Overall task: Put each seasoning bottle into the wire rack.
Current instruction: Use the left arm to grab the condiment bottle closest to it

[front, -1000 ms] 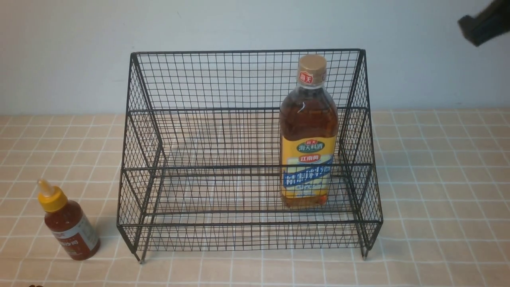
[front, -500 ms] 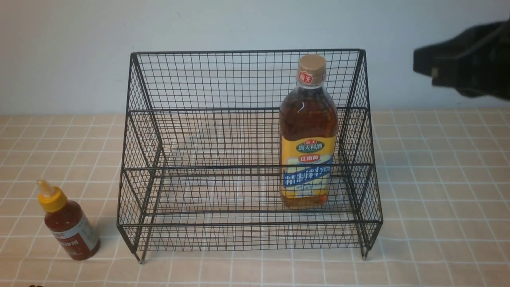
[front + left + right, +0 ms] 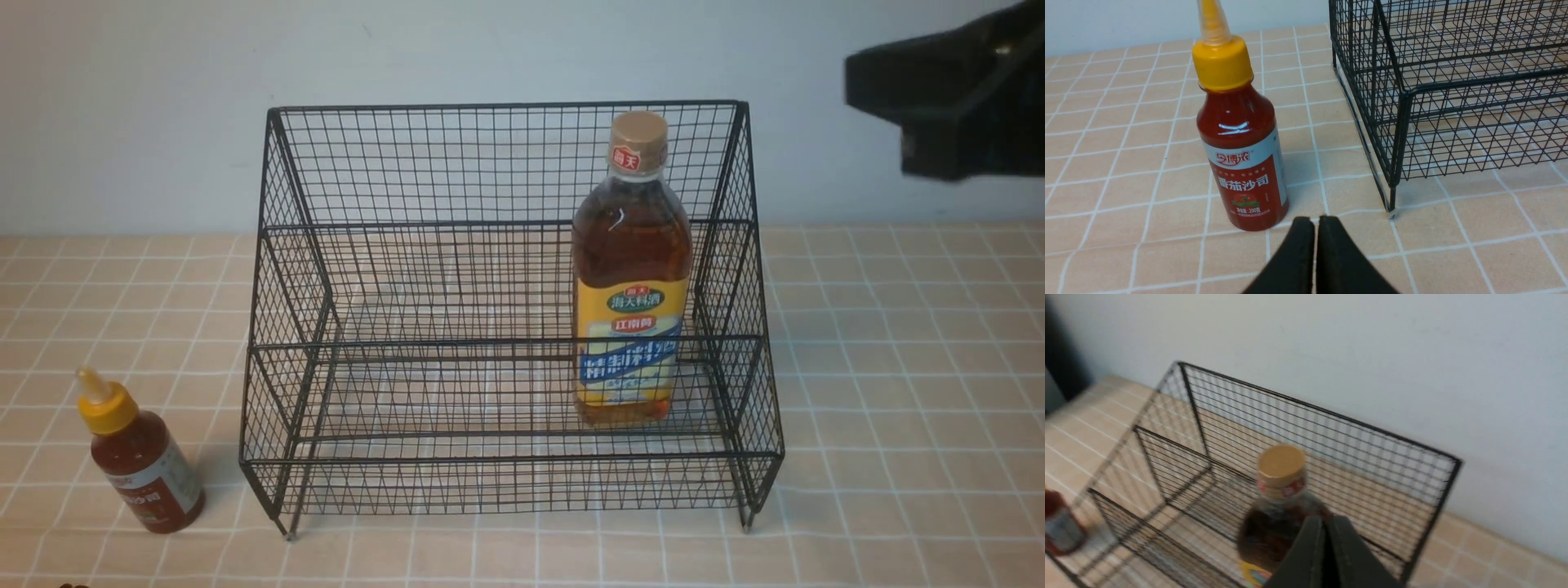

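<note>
The tall amber bottle [image 3: 633, 278] with a tan cap stands upright inside the black wire rack [image 3: 506, 163], on the lower tier at its right side. It also shows in the right wrist view [image 3: 1280, 473]. The small red-sauce bottle [image 3: 139, 457] with a yellow nozzle cap stands on the table left of the rack, outside it. My left gripper [image 3: 1315, 218] is shut and empty, low over the table just in front of the red-sauce bottle [image 3: 1241, 134]. My right gripper [image 3: 1325, 517] is shut and empty, high above the rack's right side; its dark body [image 3: 947, 98] shows in the front view.
The rack's front left leg [image 3: 1392, 202] stands close to the left gripper. A tan checked cloth [image 3: 898, 408] covers the table. A pale wall [image 3: 522, 49] rises right behind the rack.
My right arm has come into view from the upper right corner, moving left toward the rack, and now sits slightly lower. Both bottles and the rack have not moved.
</note>
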Robot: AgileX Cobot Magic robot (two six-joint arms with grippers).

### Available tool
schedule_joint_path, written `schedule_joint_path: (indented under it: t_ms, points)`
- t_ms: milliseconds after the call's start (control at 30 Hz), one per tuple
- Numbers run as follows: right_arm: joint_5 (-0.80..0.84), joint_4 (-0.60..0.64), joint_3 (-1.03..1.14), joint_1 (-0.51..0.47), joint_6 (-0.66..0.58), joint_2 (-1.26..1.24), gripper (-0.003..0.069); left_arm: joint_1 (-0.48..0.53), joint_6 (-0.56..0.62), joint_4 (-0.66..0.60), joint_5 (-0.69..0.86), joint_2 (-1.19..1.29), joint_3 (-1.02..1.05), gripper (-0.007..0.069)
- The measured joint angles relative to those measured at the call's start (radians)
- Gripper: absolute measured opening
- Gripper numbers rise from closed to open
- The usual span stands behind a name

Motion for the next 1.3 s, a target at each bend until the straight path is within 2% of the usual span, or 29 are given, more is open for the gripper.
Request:
schedule_joint_path:
  t_ms: [133,300,333,433,500,567,867,1067,1300]
  points:
    - [-0.021,-0.056,0.052,-0.090,0.008,-0.069,-0.0013,0.000,0.000,0.000,0.000,0.000,0.000,-0.0007]
    - [-0.143,-0.065,0.245,-0.270,0.021,-0.256,-0.0013,0.000,0.000,0.000,0.000,0.000,0.000,-0.0007]
    - [-0.148,-0.065,0.255,-0.277,0.022,-0.264,-0.0013,0.000,0.000,0.000,0.000,0.000,0.000,-0.0007]
    - [-0.226,-0.051,0.453,-0.390,0.057,-0.421,-0.0013,0.000,0.000,0.000,0.000,0.000,0.000,-0.0007]
    - [-0.242,-0.050,0.501,-0.411,0.062,-0.457,-0.0013,0.000,0.000,0.000,0.000,0.000,0.000,-0.0007]
    - [-0.264,-0.050,0.681,-0.459,0.070,-0.572,-0.0013,0.000,0.000,0.000,0.000,0.000,0.000,-0.0007]
    - [-0.262,-0.036,1.109,-0.466,0.092,-0.858,-0.0013,0.000,0.000,0.000,0.000,0.000,0.000,-0.0007]
    - [-0.254,0.010,1.158,-0.459,0.112,-1.026,-0.0013,0.000,0.000,0.000,0.000,0.000,0.000,-0.0007]
    - [-0.249,0.014,1.158,-0.446,0.099,-1.046,-0.0013,0.000,0.000,0.000,0.000,0.000,0.000,-0.0007]
